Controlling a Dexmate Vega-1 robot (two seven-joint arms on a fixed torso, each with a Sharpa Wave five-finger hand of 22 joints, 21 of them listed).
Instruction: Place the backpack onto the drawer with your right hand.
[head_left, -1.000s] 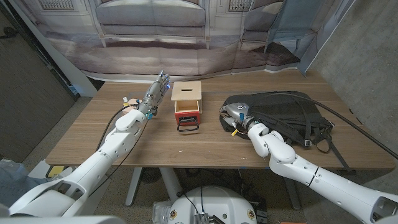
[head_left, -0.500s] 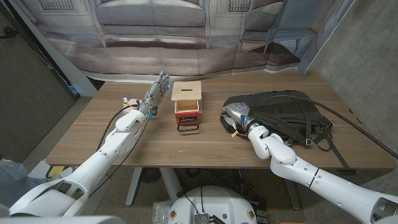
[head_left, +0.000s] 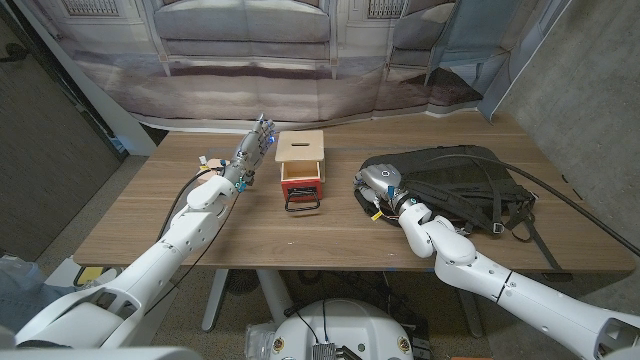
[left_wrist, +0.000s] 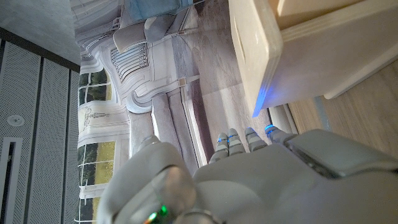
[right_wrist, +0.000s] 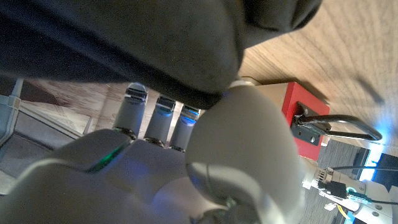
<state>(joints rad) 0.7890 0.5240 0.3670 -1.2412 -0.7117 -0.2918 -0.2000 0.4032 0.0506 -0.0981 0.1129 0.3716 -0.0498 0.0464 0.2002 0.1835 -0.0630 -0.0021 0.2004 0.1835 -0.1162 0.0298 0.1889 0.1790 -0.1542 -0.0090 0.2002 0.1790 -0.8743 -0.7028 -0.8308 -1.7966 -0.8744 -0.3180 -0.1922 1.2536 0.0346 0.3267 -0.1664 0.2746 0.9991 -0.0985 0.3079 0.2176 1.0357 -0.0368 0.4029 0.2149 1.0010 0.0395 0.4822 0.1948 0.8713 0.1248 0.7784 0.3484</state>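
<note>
The black backpack (head_left: 462, 178) lies flat on the right half of the table, straps trailing to its right. A small pale wooden drawer box (head_left: 301, 160) with a red front and a black handle stands at the table's middle. My right hand (head_left: 384, 186) is at the backpack's left end. In the right wrist view its fingers (right_wrist: 158, 118) are curled closed on the backpack, their tips hidden under the dark fabric (right_wrist: 124, 43), with the thumb at the fabric's edge. My left hand (head_left: 254, 146) is beside the box's left side, fingers extended and holding nothing; the box wall (left_wrist: 292, 50) stands close past them.
The red drawer front (right_wrist: 303, 112) and its handle (right_wrist: 339, 127) lie just beyond my right hand. Bare wood (head_left: 150, 215) stretches along the table's near edge and left side. A printed backdrop hangs behind the table.
My right forearm has edged slightly left while the hand stays at the backpack's end. The backpack, drawer box and left hand have not moved.
</note>
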